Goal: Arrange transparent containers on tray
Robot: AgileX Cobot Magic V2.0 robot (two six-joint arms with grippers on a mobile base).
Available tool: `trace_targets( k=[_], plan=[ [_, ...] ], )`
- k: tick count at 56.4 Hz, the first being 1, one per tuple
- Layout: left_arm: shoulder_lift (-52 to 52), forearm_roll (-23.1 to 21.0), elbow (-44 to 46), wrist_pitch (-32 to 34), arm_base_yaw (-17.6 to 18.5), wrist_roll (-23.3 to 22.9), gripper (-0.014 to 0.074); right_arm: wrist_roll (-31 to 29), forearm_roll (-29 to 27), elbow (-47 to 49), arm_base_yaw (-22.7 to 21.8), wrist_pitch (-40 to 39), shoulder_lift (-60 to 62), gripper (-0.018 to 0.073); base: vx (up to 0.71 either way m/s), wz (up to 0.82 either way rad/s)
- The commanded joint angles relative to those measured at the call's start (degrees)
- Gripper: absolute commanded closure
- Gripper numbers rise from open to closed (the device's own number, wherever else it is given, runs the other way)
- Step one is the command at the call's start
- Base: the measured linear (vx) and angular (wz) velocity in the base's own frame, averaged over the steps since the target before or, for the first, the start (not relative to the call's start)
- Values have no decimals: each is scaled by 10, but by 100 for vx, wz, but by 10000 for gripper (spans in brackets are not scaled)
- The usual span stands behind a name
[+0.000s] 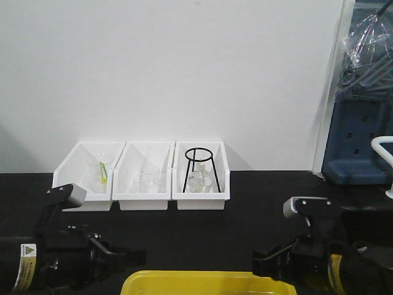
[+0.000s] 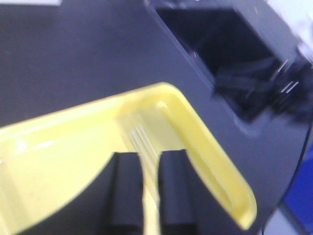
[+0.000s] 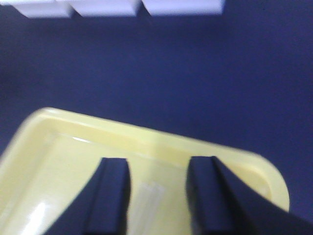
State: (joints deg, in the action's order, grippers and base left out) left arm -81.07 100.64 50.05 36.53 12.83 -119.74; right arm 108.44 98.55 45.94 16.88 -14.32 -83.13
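Black table (image 1: 245,203); yellow tray (image 1: 202,284); no readable labels anywhere.

Both arms sit low, facing inward; left tool (image 2: 143,196) has fingers nearly together, right tool (image 3: 159,196) has fingers spread apart

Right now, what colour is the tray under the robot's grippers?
Bright yellow tray, clearest in the left wrist view.

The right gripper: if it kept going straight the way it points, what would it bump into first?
Most likely the right gripper would meet the pale clear glass tube lying between its open fingers, then the floor of the shallow bright-yellow plastic tray. The picture is blurred, so depth is uncertain.
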Motion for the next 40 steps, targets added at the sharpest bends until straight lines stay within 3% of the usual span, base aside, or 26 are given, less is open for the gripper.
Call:
trace_targets(
  k=[1,4,7,17,25,40],
  plan=[
    [20,22,16,37,3,-2,536,-9,34,14,-2,-34,86,383,0,0],
    [21,44,16,55,3,-7,607,-9,42,12,-2,-54,129,484,0,0],
    [23,44,15,79,3,-6,605,-9,42,7,-2,-66,177,575,0,0],
    [73,44,-7,105,3,2,596,-4,42,-33,-2,-76,300,572,0,0],
    [148,44,-74,104,3,29,596,0,42,-99,-2,-77,401,572,0,0],
    [294,44,-183,88,3,30,596,-5,42,-166,-2,-53,515,572,0,0]
  ],
)
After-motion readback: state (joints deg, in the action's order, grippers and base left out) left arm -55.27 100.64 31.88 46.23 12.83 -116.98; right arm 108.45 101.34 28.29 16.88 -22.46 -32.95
